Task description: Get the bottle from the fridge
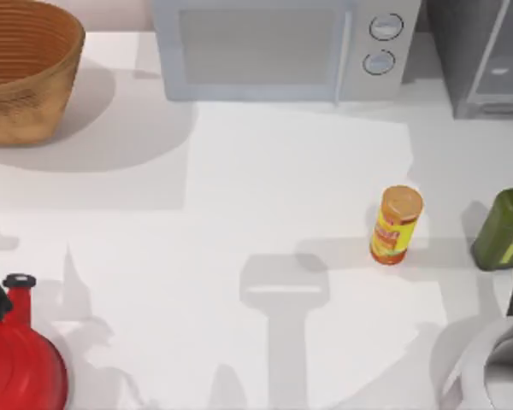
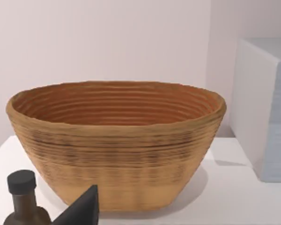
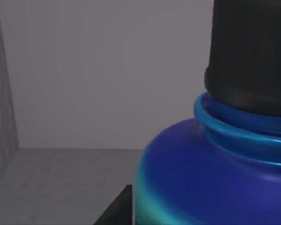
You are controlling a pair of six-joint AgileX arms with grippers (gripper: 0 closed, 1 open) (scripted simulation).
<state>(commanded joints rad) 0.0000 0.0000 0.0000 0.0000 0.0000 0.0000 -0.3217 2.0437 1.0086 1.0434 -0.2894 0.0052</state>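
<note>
at the table's (image 1: pixel 265 196) back left we see a woven basket (image 1: pixel 21 68), beside it a grey microwave (image 1: pixel 278 47). a yellow-and-red canister (image 1: pixel 396 225) stands right of centre, an olive-green bottle (image 1: pixel 504 226) further right, a red kettle (image 1: pixel 17 354) at front left.

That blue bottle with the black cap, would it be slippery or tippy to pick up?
Probably somewhat slippery: the bottle has glossy, rounded blue shoulders that offer little flat surface to grip. It looks rigid, not squashy. The black cap appears smooth, so it might give no better hold. Its wide body suggests it would stand steadily, though its base is hidden.
</note>
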